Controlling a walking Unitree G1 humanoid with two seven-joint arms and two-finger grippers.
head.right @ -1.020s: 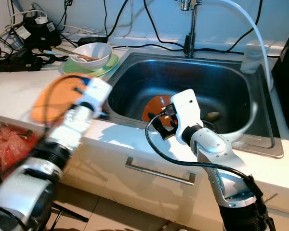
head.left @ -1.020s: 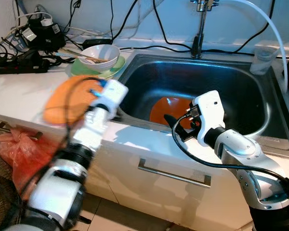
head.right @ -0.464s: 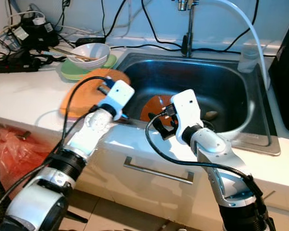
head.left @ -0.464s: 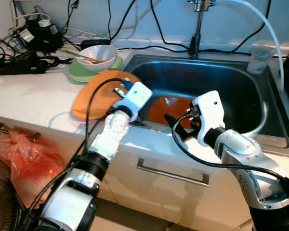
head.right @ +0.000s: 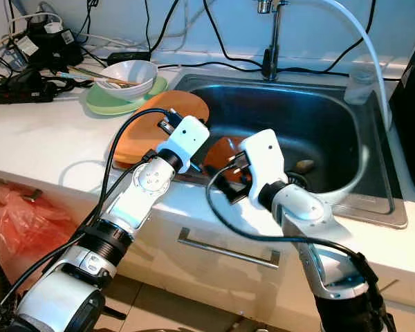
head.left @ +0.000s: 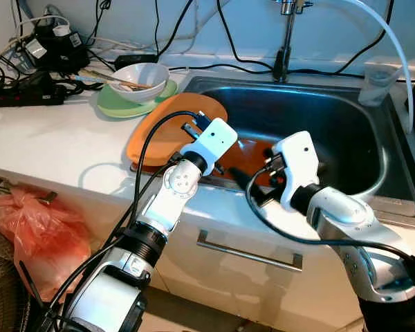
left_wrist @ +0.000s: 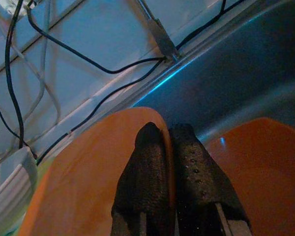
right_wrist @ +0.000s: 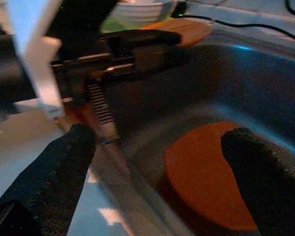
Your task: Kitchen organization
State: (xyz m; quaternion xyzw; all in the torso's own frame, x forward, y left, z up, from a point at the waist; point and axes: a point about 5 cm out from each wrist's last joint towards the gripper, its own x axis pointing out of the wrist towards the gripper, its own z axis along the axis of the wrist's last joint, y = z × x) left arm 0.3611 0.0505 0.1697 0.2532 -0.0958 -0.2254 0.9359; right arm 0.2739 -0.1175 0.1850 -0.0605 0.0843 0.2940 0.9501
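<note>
Gripping an orange plate (head.left: pixel 167 130), the left gripper (left_wrist: pixel 168 142) has carried it right to the sink (head.left: pixel 346 114) rim; right gripper (right_wrist: pixel 157 162) hovers spread wide nearby.

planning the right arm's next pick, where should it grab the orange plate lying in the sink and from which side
Probably the rim of the orange plate in the sink, reached from above. It seems to lie nearly flat on the basin floor, so only the thin edge offers a pinch. The near edge suits best: the open right gripper already hangs over it. The left gripper, shut on another orange plate, crowds the sink's left side.
</note>
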